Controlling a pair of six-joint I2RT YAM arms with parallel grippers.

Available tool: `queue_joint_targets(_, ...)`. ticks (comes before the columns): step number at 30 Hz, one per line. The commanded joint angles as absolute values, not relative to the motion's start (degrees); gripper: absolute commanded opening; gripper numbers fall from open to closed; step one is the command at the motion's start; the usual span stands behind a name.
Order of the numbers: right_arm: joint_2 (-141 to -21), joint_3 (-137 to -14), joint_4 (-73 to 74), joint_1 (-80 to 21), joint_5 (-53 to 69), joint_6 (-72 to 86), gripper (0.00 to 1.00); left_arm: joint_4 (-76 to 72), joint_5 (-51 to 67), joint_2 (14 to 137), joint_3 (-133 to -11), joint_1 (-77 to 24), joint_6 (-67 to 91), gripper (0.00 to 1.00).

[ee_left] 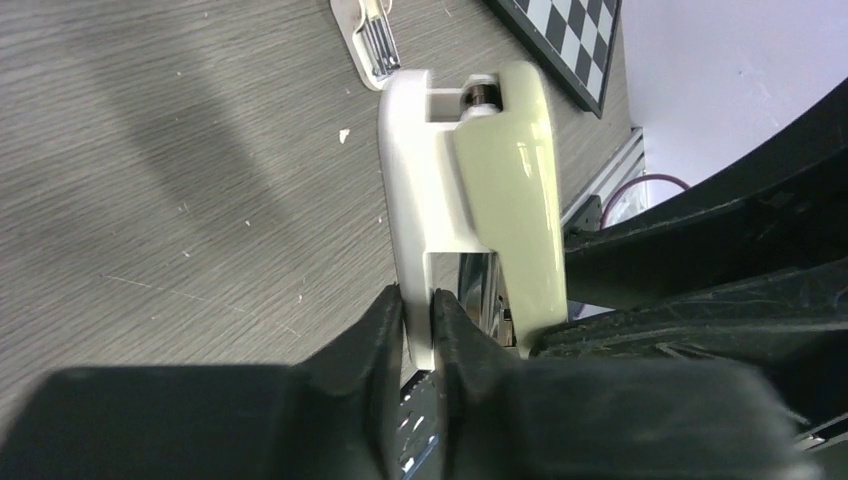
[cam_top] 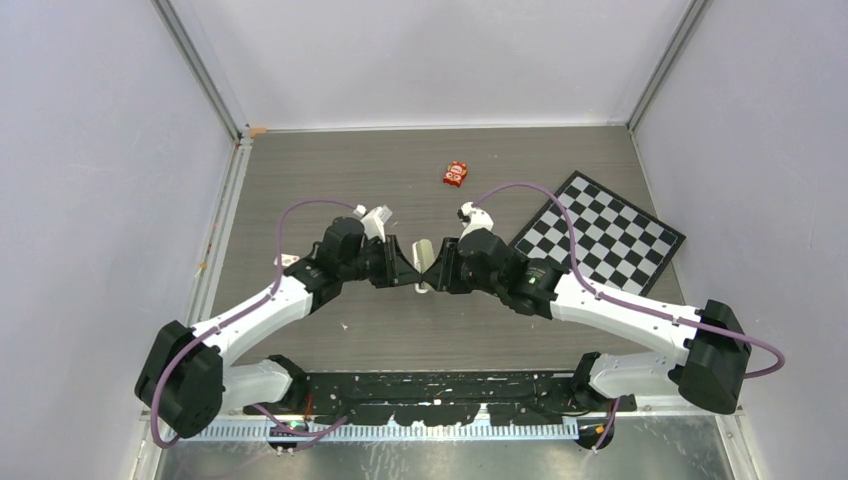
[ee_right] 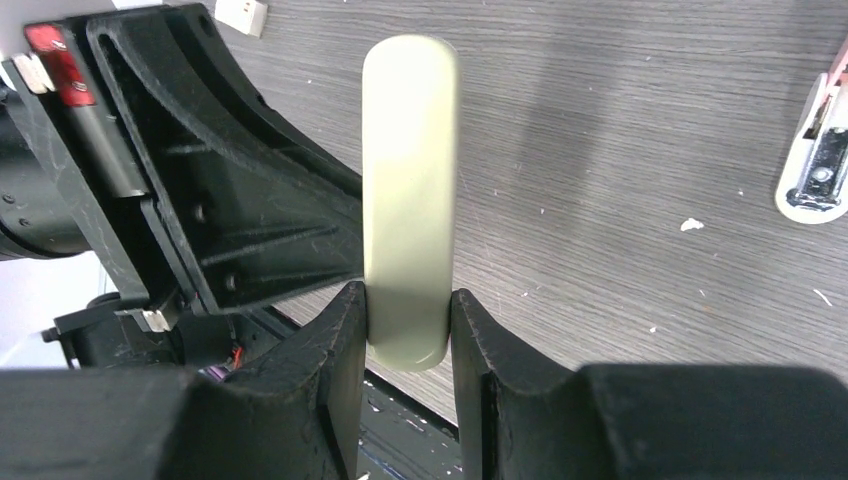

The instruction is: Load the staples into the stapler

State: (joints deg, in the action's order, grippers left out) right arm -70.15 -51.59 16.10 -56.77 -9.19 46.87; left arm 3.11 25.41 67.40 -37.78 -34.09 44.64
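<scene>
- Stapler (cam_top: 424,268) held off the worktop (cam_top: 300,180) over its middle, shared between both arms.
- Left end effector (ee_left: 418,310) clenched on the thin pale base plate (ee_left: 410,190). The narrow pinch leaves the hinge end free.
- Right end effector (ee_right: 408,320) clenched across the olive-grey top cover (ee_right: 410,160), one finger on each side.
- Judgement: one arm anchors the base while the other takes the cover, so the two halves can be swung apart at the hinge (ee_left: 480,95) to expose the channel. Cover and base look splayed a little already.
- Staples: cannot be picked out in any view. No strip sits in either end effector, so loading is not yet begun.
- Pink-and-white piece (ee_right: 815,150) lies flat on the worktop beside the work, untouched.
- Red packet (cam_top: 455,173) near the far edge; checkerboard (cam_top: 598,232) toward the right edge. Both are well apart from the stapler.
</scene>
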Motion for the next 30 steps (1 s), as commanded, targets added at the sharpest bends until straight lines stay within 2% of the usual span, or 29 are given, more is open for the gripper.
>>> queue_joint_targets(1, -69.5, -51.3, 10.8, -57.1, -7.9, 46.5, 0.27, -4.2, 26.1, 66.4, -37.2, -34.5, 45.9, 0.07)
queue_joint_targets(2, -69.2, -51.0, 11.3, -57.1, -8.2, 46.2, 0.31, -4.6, 25.7, 66.1, -36.8, -34.5, 46.8, 0.00)
queue_joint_targets(7, -67.7, -48.4, 12.0, -57.1, -10.1, 45.5, 0.60, -6.7, 22.9, 64.7, -35.3, -34.5, 51.5, 0.00)
queue_joint_targets(9, -67.9, -48.2, 11.8, -57.1, -9.6, 45.4, 0.62, -7.0, 21.9, 64.5, -35.0, -34.5, 53.1, 0.00)
queue_joint_targets(11, -68.3, -48.2, 11.4, -57.1, -9.0, 45.4, 0.62, -7.0, 21.4, 64.6, -35.0, -34.5, 53.7, 0.00)
queue_joint_targets(15, -69.2, -48.2, 10.9, -57.1, -9.4, 45.1, 0.51, -6.4, 21.3, 64.8, -35.2, -34.5, 53.9, 0.00)
queue_joint_targets(23, -67.9, -49.4, 11.2, -57.1, -11.3, 43.4, 0.37, -2.4, 19.5, 61.8, -34.7, -34.5, 48.0, 0.00)
queue_joint_targets(30, -62.8, -50.1, 13.1, -56.4, -13.9, 41.3, 0.35, 5.3, 14.8, 55.2, -34.0, -34.6, 37.4, 0.00)
